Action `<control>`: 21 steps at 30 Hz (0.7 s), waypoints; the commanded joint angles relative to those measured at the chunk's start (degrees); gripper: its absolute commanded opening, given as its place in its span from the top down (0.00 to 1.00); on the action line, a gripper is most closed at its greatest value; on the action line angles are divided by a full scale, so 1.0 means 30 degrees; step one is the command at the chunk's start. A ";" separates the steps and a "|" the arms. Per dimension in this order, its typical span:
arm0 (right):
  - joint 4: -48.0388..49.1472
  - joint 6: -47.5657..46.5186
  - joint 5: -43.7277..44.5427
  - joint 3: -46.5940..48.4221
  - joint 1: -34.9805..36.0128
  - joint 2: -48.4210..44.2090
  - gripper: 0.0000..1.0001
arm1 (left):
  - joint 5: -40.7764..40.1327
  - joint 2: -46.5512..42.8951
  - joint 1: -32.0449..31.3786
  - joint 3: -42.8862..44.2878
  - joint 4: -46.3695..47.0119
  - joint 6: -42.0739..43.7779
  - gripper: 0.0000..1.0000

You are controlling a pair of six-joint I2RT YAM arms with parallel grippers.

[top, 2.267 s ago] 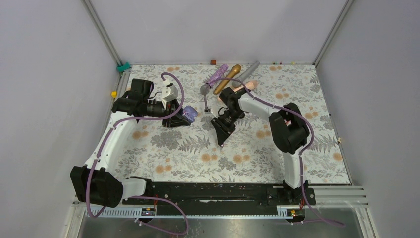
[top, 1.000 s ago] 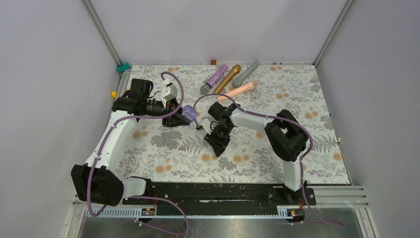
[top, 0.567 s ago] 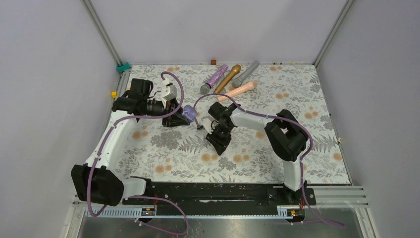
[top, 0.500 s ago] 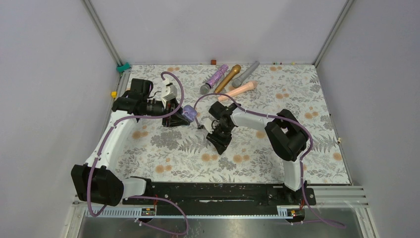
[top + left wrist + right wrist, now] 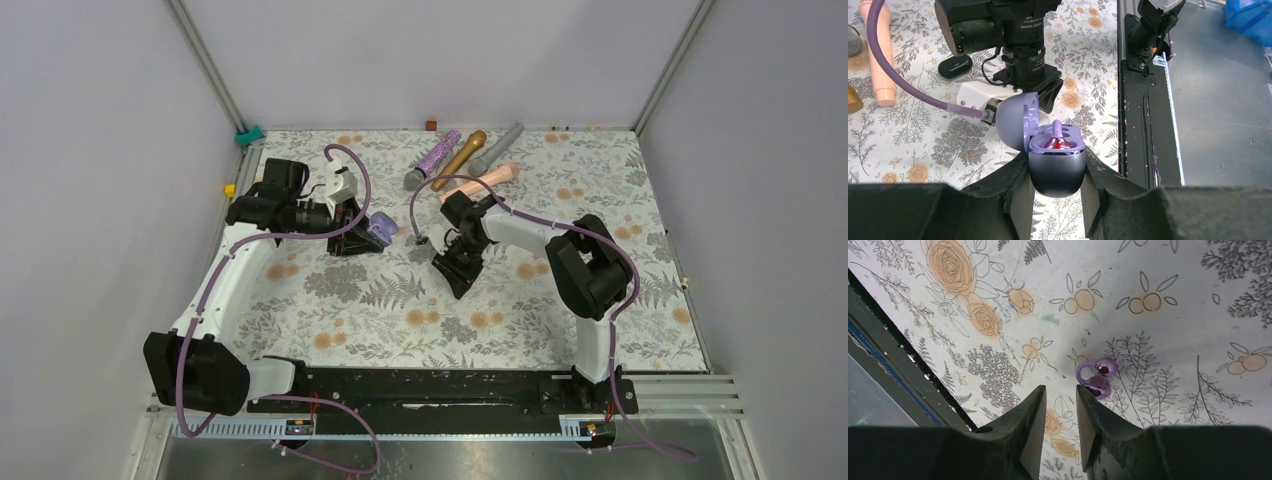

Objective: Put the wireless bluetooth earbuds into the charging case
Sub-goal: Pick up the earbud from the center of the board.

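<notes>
Case sits clenched open in my left gripper for loading; right gripper hangs ajar, empty, beside purple earbud.

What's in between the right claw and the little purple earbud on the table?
Nothing. In the right wrist view the purple earbud lies right beside the right claw, just outside its gap, with only flowery tablecloth around it.

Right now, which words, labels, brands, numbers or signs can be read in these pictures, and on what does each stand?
Nothing can be read for sure.
White print on the right arm's black joint: too small and blurred to read.
Purple case, microphones, flowered table cover: no text visible.
</notes>
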 commanded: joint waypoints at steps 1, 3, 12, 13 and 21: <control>-0.0690 -0.0481 -0.0560 0.0903 -0.0583 -0.1011 0.64 | 0.0944 -0.0136 0.0106 0.0268 0.0518 0.0038 1.00; -0.0700 -0.0601 -0.0460 0.1035 -0.0709 -0.1085 0.64 | 0.0938 -0.0098 0.0114 0.0267 0.0517 0.0037 1.00; -0.0282 -0.0415 0.0542 0.1385 -0.0721 -0.1067 0.65 | 0.0928 -0.0117 0.0115 0.0223 0.0510 0.0095 1.00; -0.0274 -0.0344 0.0663 0.1427 -0.0720 -0.1070 0.65 | 0.0910 -0.0107 0.0107 0.0206 0.0529 0.0075 1.00; 0.0077 -0.2069 0.0510 -0.0066 -0.0222 -0.2201 0.66 | 0.0890 -0.0131 0.0132 0.0194 0.0515 0.0118 1.00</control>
